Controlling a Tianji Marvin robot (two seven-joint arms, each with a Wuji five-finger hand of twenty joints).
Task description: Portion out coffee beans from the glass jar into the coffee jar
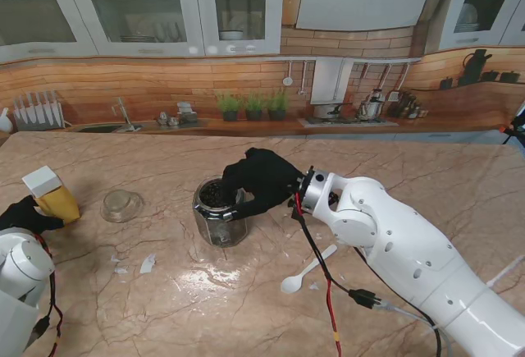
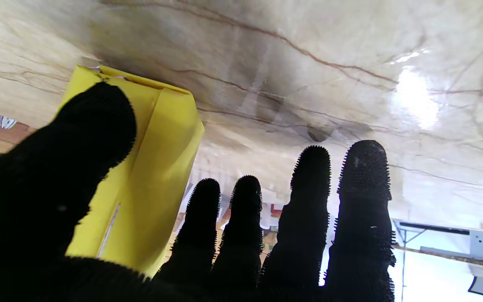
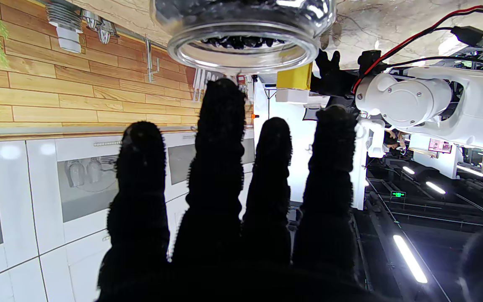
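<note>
Beans fill the uncapped glass jar [image 1: 219,209] beneath the right hand [image 1: 261,180], whose straight fingers hold nothing; left hand [image 1: 26,214] loosely flanks the yellow container [image 1: 52,194]; portioning seems unstarted.

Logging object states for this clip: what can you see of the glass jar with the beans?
The glass jar is clear, round and wide-mouthed, standing upright on the marble table near its middle. Its lid is off and dark coffee beans fill it near the rim. The right hand sits over its mouth; actual contact cannot be told.
</note>
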